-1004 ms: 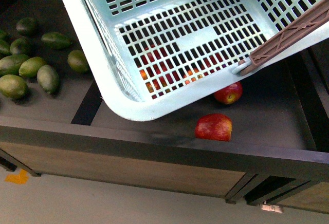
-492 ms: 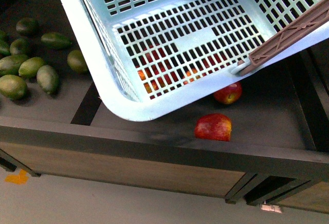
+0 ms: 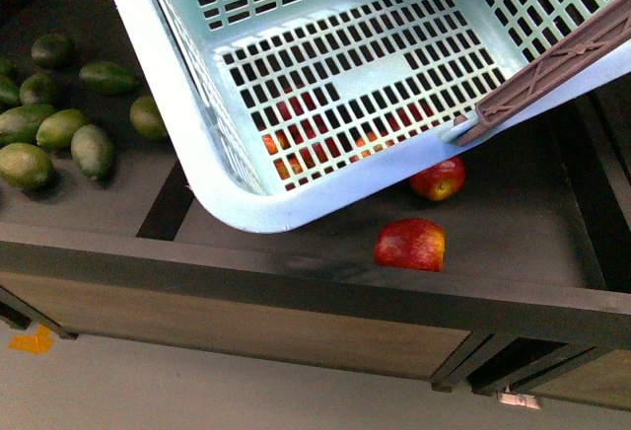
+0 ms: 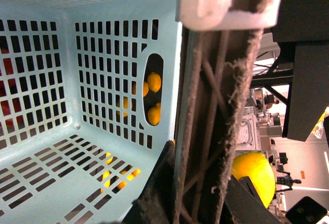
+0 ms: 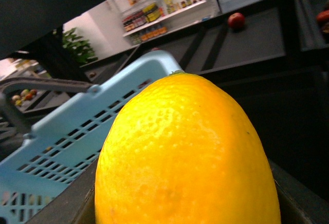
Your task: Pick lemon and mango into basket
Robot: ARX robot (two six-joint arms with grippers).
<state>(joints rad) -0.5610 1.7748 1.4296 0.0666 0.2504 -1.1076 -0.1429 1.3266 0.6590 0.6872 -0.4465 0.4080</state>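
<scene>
The aqua-blue basket [image 3: 187, 144] hangs tilted over the dark shelf and fills the upper front view, its brown handle [image 3: 552, 65] at the right. It is empty inside. In the left wrist view my left gripper [image 4: 205, 203] is shut on that brown handle [image 4: 211, 106], beside the slotted basket wall [image 4: 41, 147]. The lemon [image 5: 185, 157] fills the right wrist view, with my right gripper [image 5: 185, 216] shut on it just outside the basket rim [image 5: 77, 126]. The same lemon [image 4: 254, 175] shows past the handle. Yellow fruits [image 4: 153, 81] show through the wall; I cannot single out the mango.
Several dark green oval fruits [image 3: 59, 129] lie in the left shelf bin. Two red fruits [image 3: 409, 244] [image 3: 438, 178] lie under the basket's near corner, and more red ones show through its slots. A black divider [image 3: 163, 203] and the shelf's front lip [image 3: 296, 282] border the bins.
The basket has stayed in essentially the same place in the front view. The fruits on the shelf have not moved.
</scene>
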